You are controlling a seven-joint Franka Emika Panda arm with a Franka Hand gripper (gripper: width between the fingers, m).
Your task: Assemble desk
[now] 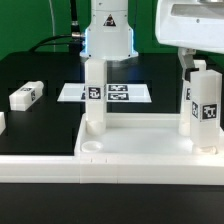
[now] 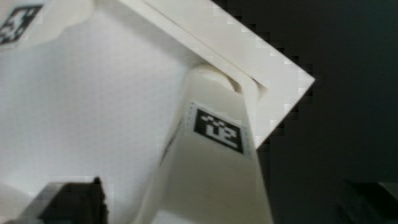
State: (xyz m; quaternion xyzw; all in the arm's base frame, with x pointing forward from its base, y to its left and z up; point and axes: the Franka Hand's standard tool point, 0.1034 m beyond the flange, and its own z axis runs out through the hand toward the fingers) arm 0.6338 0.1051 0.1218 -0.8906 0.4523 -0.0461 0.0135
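The white desk top (image 1: 140,150) lies in the foreground with its raised rim up. Three square tagged legs stand upright in its corner sockets: one on the exterior view's left (image 1: 95,100), two on its right (image 1: 205,105). My gripper (image 1: 199,62) is at the top of one of the right legs, a dark finger showing beside it. In the wrist view that leg (image 2: 217,130) rises from the desk top's corner (image 2: 107,100) between my fingers (image 2: 71,202). My gripper (image 2: 222,208) straddles the leg with gaps on both sides, so it is open.
A loose white leg (image 1: 27,95) lies on the black table at the exterior view's left, and another white part (image 1: 2,122) pokes in at that edge. The marker board (image 1: 120,93) lies flat behind the desk top, in front of the arm's base (image 1: 108,35).
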